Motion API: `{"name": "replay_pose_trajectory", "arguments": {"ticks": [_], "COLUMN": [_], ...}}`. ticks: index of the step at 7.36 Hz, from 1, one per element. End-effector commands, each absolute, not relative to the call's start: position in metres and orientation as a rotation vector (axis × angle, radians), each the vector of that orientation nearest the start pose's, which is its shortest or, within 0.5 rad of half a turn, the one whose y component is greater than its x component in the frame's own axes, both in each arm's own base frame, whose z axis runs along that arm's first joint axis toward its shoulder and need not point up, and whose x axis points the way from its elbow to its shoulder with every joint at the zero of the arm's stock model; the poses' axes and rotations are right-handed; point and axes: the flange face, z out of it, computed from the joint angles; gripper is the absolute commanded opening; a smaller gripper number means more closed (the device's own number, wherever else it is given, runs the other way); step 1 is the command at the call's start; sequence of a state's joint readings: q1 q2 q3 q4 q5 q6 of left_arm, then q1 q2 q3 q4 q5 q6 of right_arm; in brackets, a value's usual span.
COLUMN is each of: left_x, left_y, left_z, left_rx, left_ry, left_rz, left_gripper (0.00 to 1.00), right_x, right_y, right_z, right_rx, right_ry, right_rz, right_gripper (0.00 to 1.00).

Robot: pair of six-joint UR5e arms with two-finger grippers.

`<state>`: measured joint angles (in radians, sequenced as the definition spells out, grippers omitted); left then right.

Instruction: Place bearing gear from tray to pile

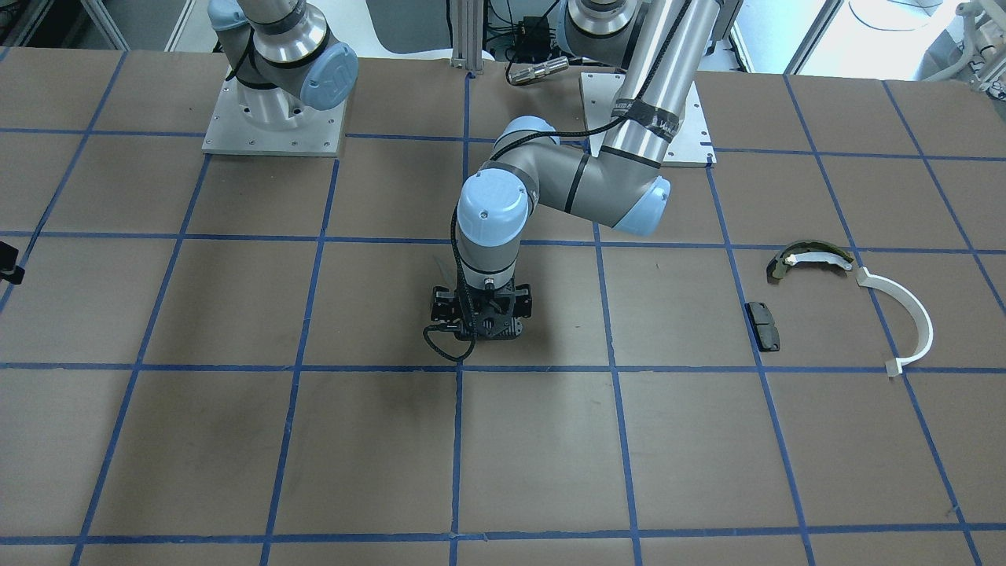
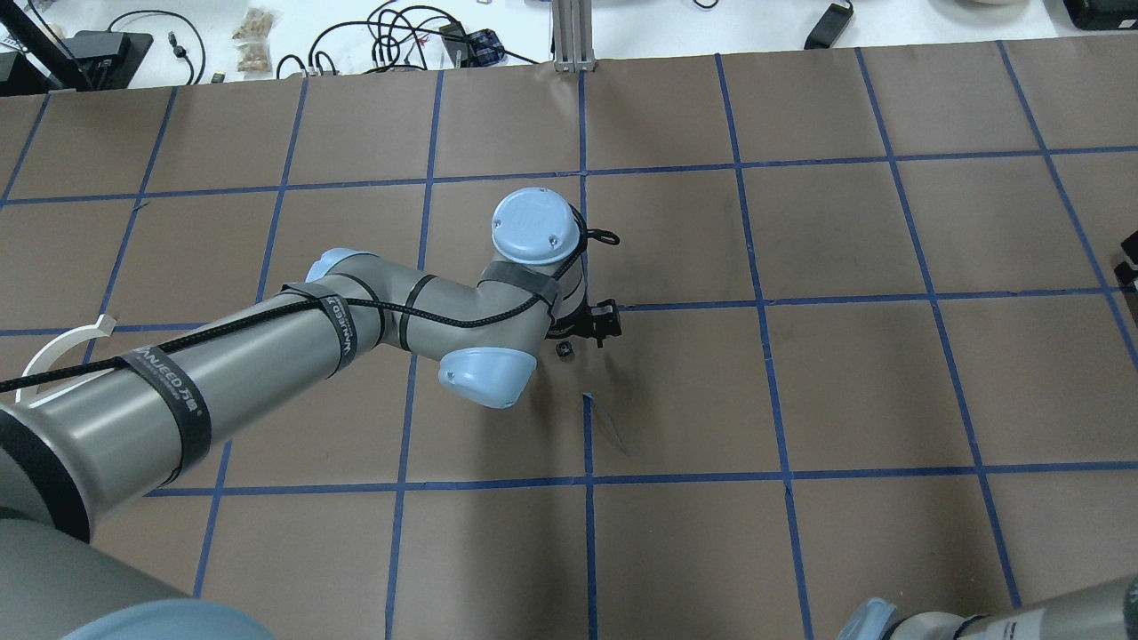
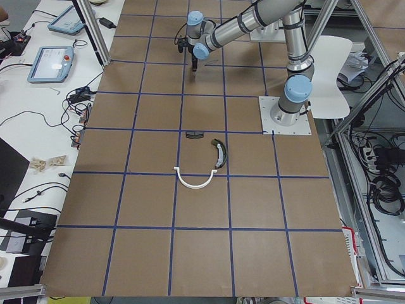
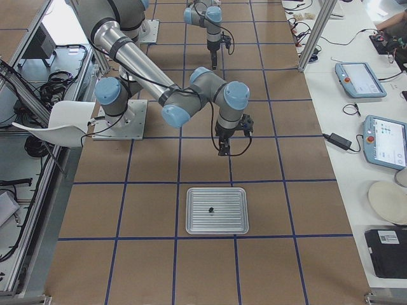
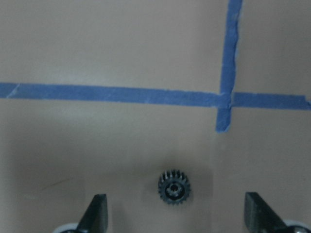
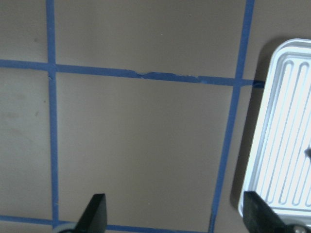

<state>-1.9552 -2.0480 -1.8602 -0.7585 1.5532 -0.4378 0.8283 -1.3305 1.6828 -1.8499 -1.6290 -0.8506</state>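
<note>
A small dark toothed bearing gear (image 5: 173, 187) lies flat on the brown paper, also in the overhead view (image 2: 564, 349). My left gripper (image 5: 177, 217) points down just above it, jaws wide open, one finger on each side, not touching it. The pile lies far off toward the robot's left: a white half-ring arc (image 1: 904, 314), an olive-and-white curved shoe (image 1: 809, 258) and a dark pad (image 1: 763, 325). The metal tray (image 4: 216, 210) holds one small dark part (image 4: 210, 209). My right gripper (image 6: 175, 218) is open and empty over bare paper beside the tray (image 6: 282, 145).
The table is brown paper with a blue tape grid (image 1: 460, 368). The left arm's elbow and forearm (image 2: 373, 311) stretch over the table's middle. Both arm bases (image 1: 275, 110) stand at the robot's edge. Tablets and cables lie on the side bench (image 4: 381, 136).
</note>
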Motion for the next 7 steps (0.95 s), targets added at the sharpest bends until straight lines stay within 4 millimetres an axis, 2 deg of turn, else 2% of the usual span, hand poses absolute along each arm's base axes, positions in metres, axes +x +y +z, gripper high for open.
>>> {"name": "replay_pose_trajectory", "arguments": {"ticks": [1, 2, 3, 4, 5, 7], "left_x": [-0.341, -0.341, -0.340, -0.339, -0.339, -0.339], "left_y": [-0.490, -0.490, -0.491, -0.491, -0.491, -0.492], "left_z": [0.164, 0.163, 0.164, 0.163, 0.161, 0.164], "left_rx": [-0.065, -0.065, -0.065, -0.068, -0.070, -0.068], "left_ry": [3.168, 3.166, 3.159, 3.140, 3.140, 3.142], "left_rz": [-0.040, -0.038, -0.045, -0.053, -0.048, -0.056], "left_gripper": [1.00, 1.00, 0.81, 0.38, 0.03, 0.00], "right_x": [-0.343, -0.373, -0.394, -0.410, -0.416, -0.430], "right_y": [-0.480, -0.478, -0.468, -0.465, -0.467, -0.478], "right_z": [0.310, 0.289, 0.276, 0.264, 0.266, 0.267], "right_rx": [-0.313, -0.381, -0.428, -0.505, -0.539, -0.576], "right_ry": [3.109, 3.121, 3.106, 3.106, 3.119, 3.129], "right_rz": [0.132, 0.108, 0.109, 0.100, 0.094, 0.082], "right_gripper": [1.00, 1.00, 1.00, 1.00, 1.00, 1.00]}}
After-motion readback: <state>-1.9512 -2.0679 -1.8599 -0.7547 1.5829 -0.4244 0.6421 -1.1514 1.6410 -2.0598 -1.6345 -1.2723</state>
